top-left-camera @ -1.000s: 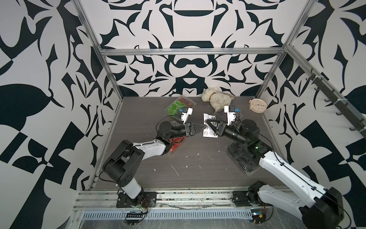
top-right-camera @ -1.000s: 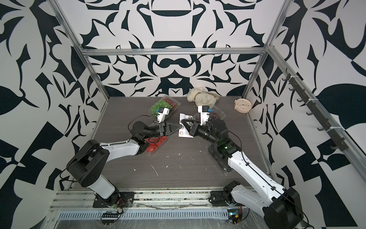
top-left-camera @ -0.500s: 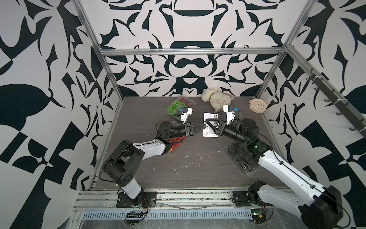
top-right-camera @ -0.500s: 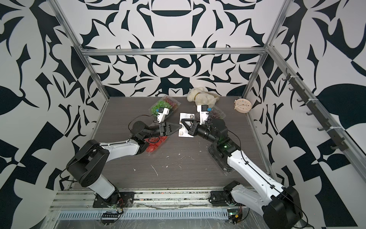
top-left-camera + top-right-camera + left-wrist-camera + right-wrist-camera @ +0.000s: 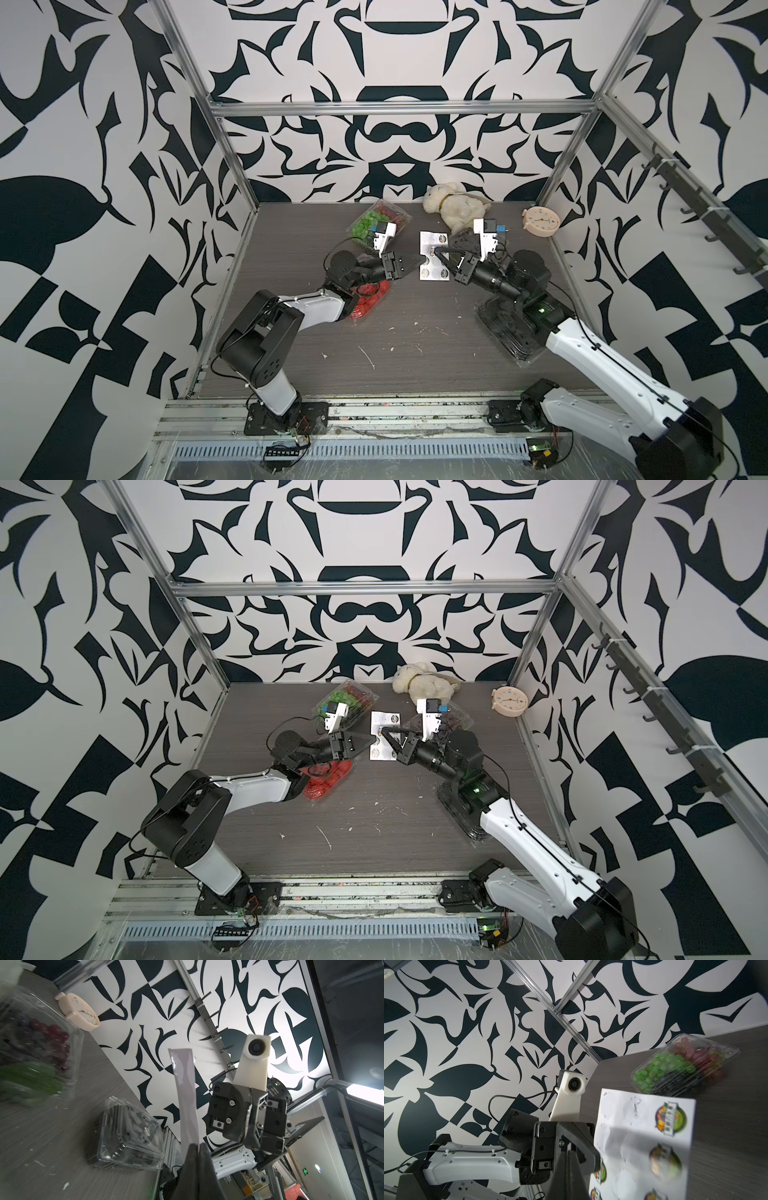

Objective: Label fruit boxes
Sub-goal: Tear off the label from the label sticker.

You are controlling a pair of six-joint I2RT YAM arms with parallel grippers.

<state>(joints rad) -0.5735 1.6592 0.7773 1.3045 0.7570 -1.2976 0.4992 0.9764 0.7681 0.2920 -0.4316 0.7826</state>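
- Fruit boxes point(image 5: 455, 812) lie in four places around the white sticker sheet point(image 5: 429, 240).
- Left gripper point(image 5: 196, 1148): jaws pressed together on the sheet's left edge. In the left wrist view the sheet rises edge-on from between the fingertips.
- Right gripper point(image 5: 434, 252): jaws closed, tips at the sheet's face. Whether they pinch a label cannot be told.
- Left arm reaches toward the sheet from its left. Right arm reaches in from its right, with the wrist bent toward the sheet.
- Avocado box point(image 5: 505, 332): nearer than the sheet and to its right, under the right arm, long axis running diagonally from far left to near right.
- Strawberry box point(image 5: 370, 299): nearer than the sheet and to its left, under the left forearm, long axis slanting toward the sheet.
- Second grape box point(image 5: 457, 717): just right of the sheet, mostly hidden behind the right wrist.
- Grape box point(image 5: 376, 220): beyond the sheet to its left, lying aslant, green end nearer.
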